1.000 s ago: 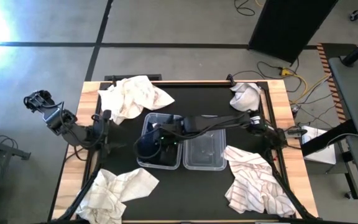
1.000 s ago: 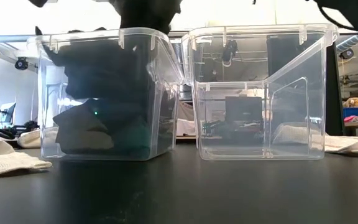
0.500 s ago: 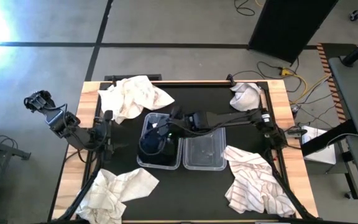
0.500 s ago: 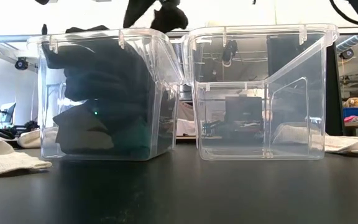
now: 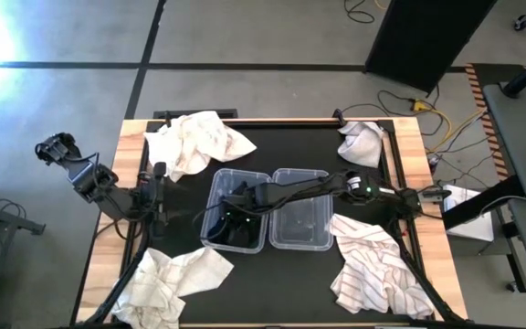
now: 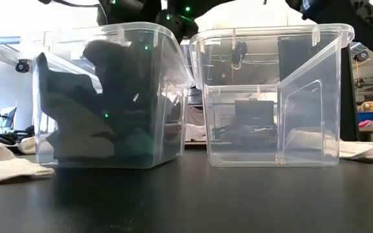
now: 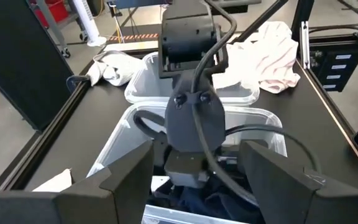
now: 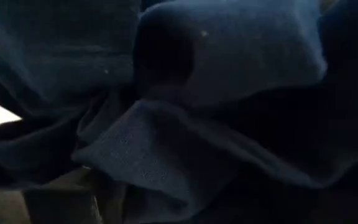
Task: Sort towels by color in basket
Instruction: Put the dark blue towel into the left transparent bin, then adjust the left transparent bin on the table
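Note:
Two clear bins stand side by side mid-table. The left bin holds the dark towels, navy and black, which fill the right wrist view. My right gripper reaches across from the table's right and is down inside this bin among the dark cloth. The right bin holds nothing. My left gripper waits open at the table's left edge, raised and facing the bins. White towels and a striped one lie on the table.
The light towels lie in heaps at the four corners of the black tabletop, around the bins. My right arm spans the right bin's far side. Cables and a dark cabinet are on the floor beyond the far edge.
My right gripper has sunk from above the left bin's rim down into the bin, onto the dark towels. The dark pile, which stood up to the rim before, now sits lower and has changed shape. The left bin has shifted slightly on the table.

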Robot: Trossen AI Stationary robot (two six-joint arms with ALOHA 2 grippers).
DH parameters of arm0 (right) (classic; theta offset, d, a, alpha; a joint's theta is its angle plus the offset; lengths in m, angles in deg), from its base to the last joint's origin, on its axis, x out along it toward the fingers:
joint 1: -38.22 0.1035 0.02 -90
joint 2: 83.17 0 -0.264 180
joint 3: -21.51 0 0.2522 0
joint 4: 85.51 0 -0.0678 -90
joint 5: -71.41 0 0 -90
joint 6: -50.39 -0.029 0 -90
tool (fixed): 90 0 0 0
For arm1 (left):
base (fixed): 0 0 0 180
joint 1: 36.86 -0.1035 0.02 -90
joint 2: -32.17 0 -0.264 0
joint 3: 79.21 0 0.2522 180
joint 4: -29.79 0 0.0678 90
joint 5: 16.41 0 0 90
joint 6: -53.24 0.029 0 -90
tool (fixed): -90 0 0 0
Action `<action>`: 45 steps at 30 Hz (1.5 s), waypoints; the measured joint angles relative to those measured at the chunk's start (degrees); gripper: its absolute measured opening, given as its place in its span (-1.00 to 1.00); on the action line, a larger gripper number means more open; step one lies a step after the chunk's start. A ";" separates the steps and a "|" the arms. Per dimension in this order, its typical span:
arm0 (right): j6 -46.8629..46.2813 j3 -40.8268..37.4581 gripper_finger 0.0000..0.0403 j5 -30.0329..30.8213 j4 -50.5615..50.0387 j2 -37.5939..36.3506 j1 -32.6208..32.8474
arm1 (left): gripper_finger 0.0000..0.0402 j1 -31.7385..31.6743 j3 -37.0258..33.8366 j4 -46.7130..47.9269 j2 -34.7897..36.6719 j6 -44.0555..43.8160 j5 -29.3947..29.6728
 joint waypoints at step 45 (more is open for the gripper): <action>-33.09 -66.94 0.34 35.72 -7.51 -62.49 -41.65 | 0.15 2.61 -25.21 -15.81 0.05 -15.14 -1.35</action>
